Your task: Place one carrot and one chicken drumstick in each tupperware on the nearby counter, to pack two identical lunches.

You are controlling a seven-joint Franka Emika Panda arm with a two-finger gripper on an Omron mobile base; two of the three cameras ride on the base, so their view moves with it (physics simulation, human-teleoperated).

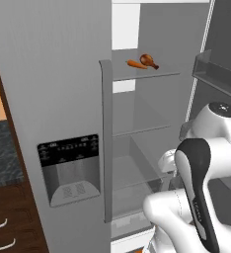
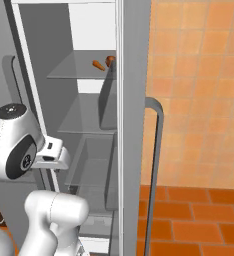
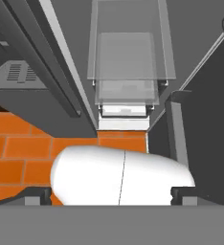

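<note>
An orange carrot and a brown chicken drumstick lie side by side on the upper glass shelf of the open fridge; the right base view has the carrot and the drumstick on that same shelf. My arm is folded low in front of the fridge, well below that shelf. In the hand view my gripper is open, nothing between its fingertips, looking down at the fridge's bottom drawer and the floor. A strip of the black counter runs at the far left. The tupperware is out of view.
The fridge's left door is closed, with a dispenser panel and a tall handle. Its right door stands open with bins inside. Glass shelves and a clear drawer fill the compartment. The floor is orange tile.
</note>
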